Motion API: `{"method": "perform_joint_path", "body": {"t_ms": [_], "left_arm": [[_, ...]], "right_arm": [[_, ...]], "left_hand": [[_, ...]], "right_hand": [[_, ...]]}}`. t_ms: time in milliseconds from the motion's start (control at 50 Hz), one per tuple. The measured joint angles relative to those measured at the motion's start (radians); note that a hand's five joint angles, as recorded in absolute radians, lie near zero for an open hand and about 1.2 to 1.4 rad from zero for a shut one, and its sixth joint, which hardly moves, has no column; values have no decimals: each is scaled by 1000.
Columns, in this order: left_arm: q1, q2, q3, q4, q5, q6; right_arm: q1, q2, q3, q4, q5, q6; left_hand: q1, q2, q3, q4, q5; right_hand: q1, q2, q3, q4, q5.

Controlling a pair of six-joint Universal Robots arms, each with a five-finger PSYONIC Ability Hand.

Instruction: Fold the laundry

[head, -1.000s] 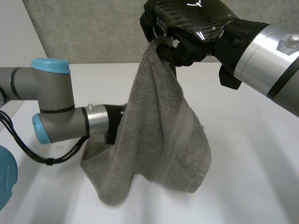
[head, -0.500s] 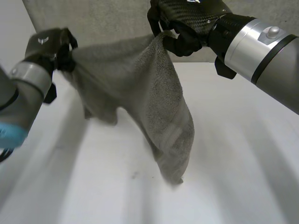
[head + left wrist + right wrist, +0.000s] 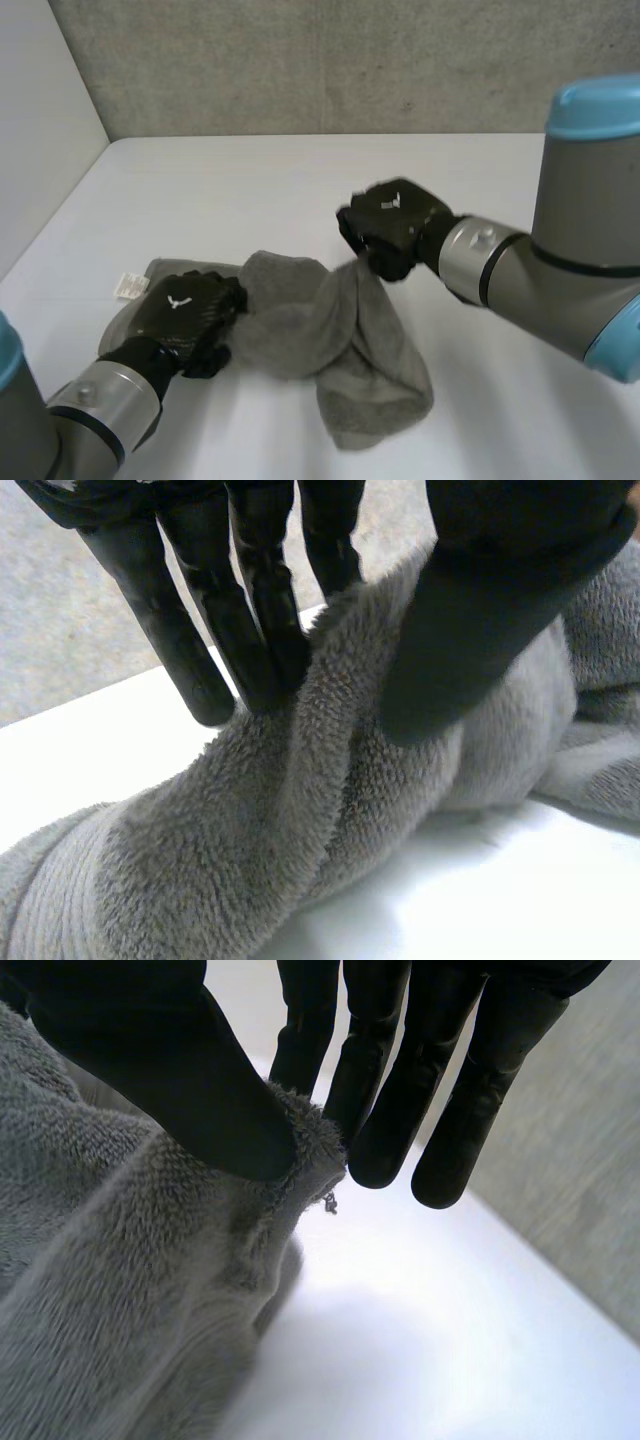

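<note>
The left hand point(image 3: 185, 315) is pinching a ridge of the crumpled grey terry towel point(image 3: 290, 330) between its fingers point(image 3: 262, 610) and thumb. The right hand point(image 3: 393, 228) is gripping a hem corner likewise, its fingers point(image 3: 385, 1110) pressing against the thumb. The towel is lying bunched between both grips, its long axis running from one to the other and sagging onto the white surface point(image 3: 300, 190), which is offering open room beyond both hands for spreading.

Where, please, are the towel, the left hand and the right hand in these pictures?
towel point(image 3: 300, 335), head view, its crumpled middle.
left hand point(image 3: 185, 312), head view, back of the hand.
right hand point(image 3: 395, 225), head view, back of the hand.
</note>
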Motion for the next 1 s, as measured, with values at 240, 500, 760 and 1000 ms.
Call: {"method": "perform_joint_path", "body": {"t_ms": [240,500,760,1000], "left_arm": [[48,-45,136,-1,15,13],[281,-157,315,-51,259,15],[301,-461,554,-205,349,120],[274,-629,686,-242,427,270]], "right_arm": [[-5,-63,195,-58,24,-67],[-5,-280,408,-259,-65,-86],[6,-363,503,-312,-125,-103],[8,-364,533,-313,-119,-103]], "left_hand": [[-678,-723,-733,-733,-730],[-681,-709,-721,-721,-717],[-661,-686,-698,-697,-694],[-634,-665,-676,-674,-672]], "right_hand": [[-1,0,0,0,2],[0,0,0,0,1],[0,0,0,0,3],[0,0,0,0,3]]}}
